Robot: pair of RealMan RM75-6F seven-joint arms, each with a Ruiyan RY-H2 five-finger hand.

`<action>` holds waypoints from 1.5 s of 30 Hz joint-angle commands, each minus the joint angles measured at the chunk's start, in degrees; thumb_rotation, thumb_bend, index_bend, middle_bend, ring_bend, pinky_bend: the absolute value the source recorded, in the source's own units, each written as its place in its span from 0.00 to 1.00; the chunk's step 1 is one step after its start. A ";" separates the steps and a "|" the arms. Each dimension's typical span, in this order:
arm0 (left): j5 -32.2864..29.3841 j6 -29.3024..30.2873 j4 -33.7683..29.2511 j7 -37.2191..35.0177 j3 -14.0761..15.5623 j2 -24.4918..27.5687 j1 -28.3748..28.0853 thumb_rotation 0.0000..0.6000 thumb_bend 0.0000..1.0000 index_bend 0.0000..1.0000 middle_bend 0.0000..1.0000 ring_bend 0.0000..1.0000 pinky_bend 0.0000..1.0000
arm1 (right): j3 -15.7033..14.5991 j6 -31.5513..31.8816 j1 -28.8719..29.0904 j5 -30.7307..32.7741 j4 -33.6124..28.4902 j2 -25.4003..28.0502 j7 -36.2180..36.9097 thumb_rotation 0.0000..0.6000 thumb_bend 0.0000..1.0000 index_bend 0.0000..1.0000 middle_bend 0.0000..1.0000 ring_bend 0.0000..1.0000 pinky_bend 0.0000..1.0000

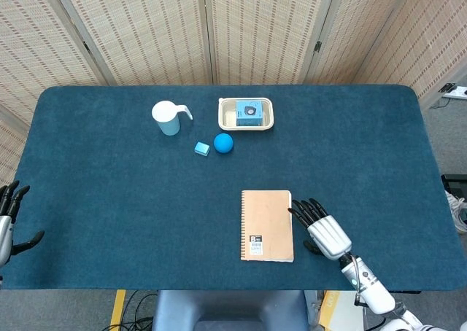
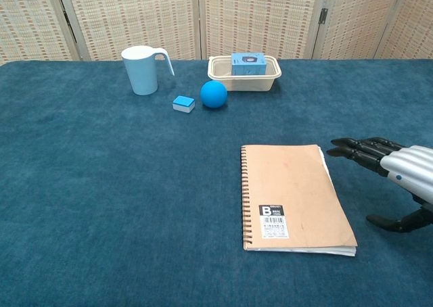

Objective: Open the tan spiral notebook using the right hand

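notebook: the tan spiral notebook (image 2: 293, 197) lies flat and closed on the blue table (image 1: 109, 185), near the front edge and a bit right of centre. Spiral runs down its left side, so the cover has to swing over from the right. Makes sense that the right hand gets the job.

right hand: the right hand (image 2: 396, 175) hovers just beside the notebook's free right edge, palm down, fingers (image 2: 355, 149) spread and pointing at the upper part of that edge, thumb stuck out below. It's holding nothing. From the head view the fingertips look almost on the edge, but I can't tell if they actually touch.

left hand: the left hand (image 1: 6, 222) is parked way off at the left rim of the table, fingers apart, nothing in it. Looks like it's just staying out of the way.

edge to grab: the loose pages peek out a little past the cover on the right and bottom, so I'd guess there's a lip to hook a fingertip under. Risk is lifting a wad of pages instead of only the cover.

room to flip: left of the spiral is bare cloth, plenty of space for the cover to land.

other stuff: white cup (image 2: 143, 69), small blue block (image 2: 183, 103), blue ball (image 2: 214, 94) and a beige tray (image 2: 223, 80) with a blue box (image 2: 247, 63) in it all sit well apart at the back.
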 commanded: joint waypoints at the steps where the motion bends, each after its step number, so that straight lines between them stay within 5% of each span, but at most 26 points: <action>1: -0.12 -0.45 0.06 -0.41 0.05 0.20 -0.08 1.00 0.20 0.13 0.06 0.06 0.14 | -0.20 -0.40 0.47 0.44 0.88 -0.87 0.88 1.00 0.36 0.00 0.00 0.00 0.00; 45: 0.03 -0.06 -0.05 -0.63 -0.14 0.46 0.09 1.00 0.20 0.13 0.06 0.06 0.14 | -0.68 2.44 3.29 2.17 7.76 -7.19 7.88 1.00 0.38 0.00 0.00 0.00 0.00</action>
